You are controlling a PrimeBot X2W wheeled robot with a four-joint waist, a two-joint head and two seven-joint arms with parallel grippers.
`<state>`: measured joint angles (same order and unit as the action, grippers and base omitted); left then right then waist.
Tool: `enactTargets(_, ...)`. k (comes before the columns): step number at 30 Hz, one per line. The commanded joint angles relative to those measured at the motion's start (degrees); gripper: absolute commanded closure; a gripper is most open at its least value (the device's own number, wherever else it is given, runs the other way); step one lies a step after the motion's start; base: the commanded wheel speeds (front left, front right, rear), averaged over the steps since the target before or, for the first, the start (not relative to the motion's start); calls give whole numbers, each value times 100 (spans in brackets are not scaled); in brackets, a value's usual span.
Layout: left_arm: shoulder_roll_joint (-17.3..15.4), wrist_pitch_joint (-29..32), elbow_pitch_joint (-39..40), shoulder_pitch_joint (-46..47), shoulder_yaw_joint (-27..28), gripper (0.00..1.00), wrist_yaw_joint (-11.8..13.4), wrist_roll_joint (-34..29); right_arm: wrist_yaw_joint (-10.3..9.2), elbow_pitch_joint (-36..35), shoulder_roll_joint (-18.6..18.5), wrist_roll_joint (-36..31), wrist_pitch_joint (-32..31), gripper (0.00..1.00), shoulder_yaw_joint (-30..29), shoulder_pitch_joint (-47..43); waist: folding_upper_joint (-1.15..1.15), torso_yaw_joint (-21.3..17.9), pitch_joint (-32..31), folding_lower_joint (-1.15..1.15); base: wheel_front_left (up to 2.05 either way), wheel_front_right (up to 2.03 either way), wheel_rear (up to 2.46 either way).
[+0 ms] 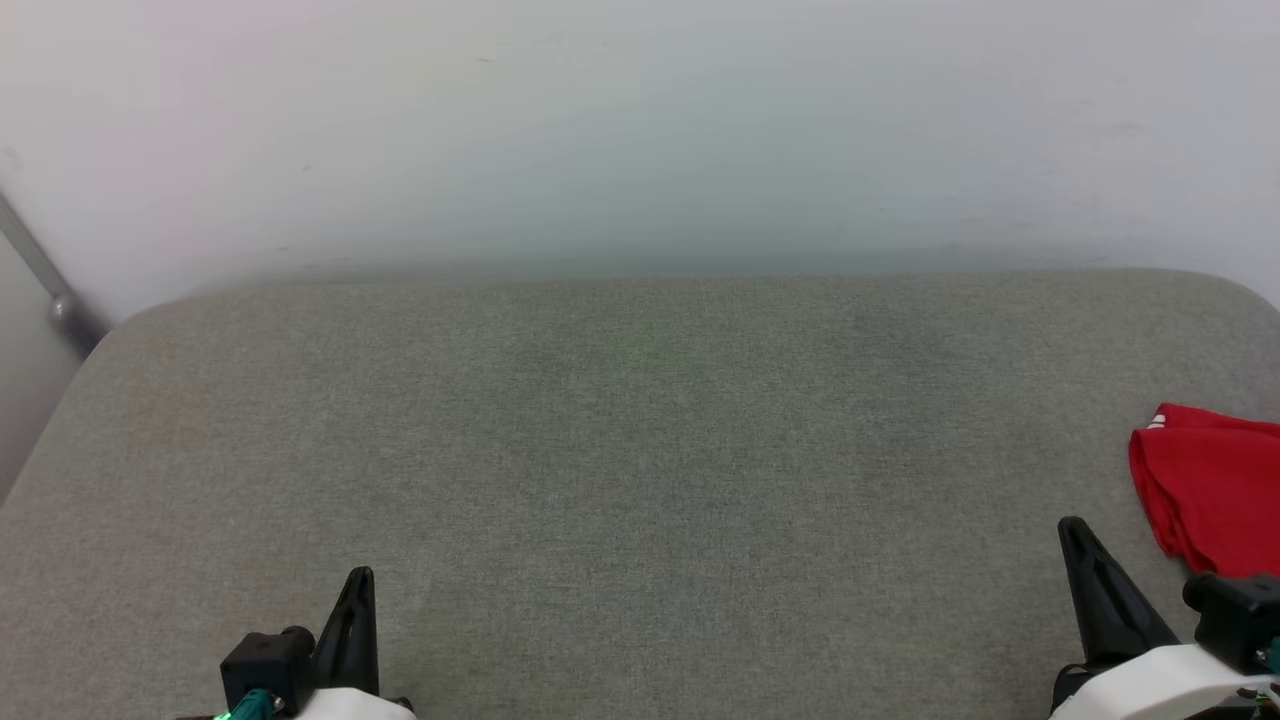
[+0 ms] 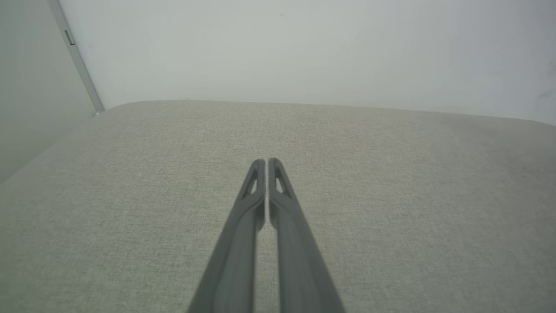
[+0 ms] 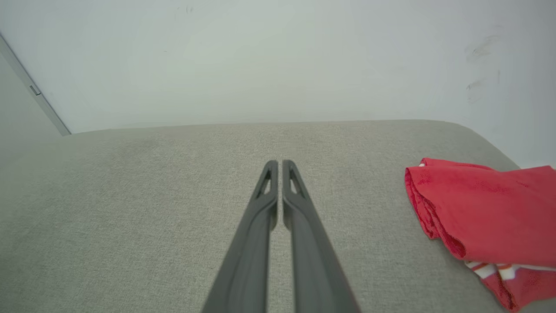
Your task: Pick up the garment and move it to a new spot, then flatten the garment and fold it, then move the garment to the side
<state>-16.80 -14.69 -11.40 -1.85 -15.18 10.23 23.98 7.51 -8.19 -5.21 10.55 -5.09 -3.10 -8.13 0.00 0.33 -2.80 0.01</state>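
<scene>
Garment [image 1: 1212,500] bunched at right edge of grey cushion [image 1: 620,450], red, striped seam showing. Left gripper [image 2: 266,163]: fingers drawn nearly together, holding nothing. Right gripper [image 3: 276,164]: same narrow slit, empty, near the garment, not touching.

Red garment [image 1: 1215,495], folded bundle, red-white striped trim showing, at right edge of grey cushion [image 1: 640,480]

support: grey woven cushion [image 3: 152,217], rounded far corners | load: red shirt [image 3: 482,204], bunched, lying on it | place: right of my right claw [image 3: 276,163], apart from it, by the cushion's right edge
</scene>
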Motion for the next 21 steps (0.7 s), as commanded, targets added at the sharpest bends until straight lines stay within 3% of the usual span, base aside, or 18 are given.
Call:
enactTargets(1,32,66,33,55,80,100,-59,235,0,41,7,269,-3,100,-14,74,0,-1,6,0,0,0,0)
enactTargets(21,355,564,-63,267,591,100,-485,1880,-1,572,63,2230,-37,100,-99,426,0,-6,50,0,0,0,0)
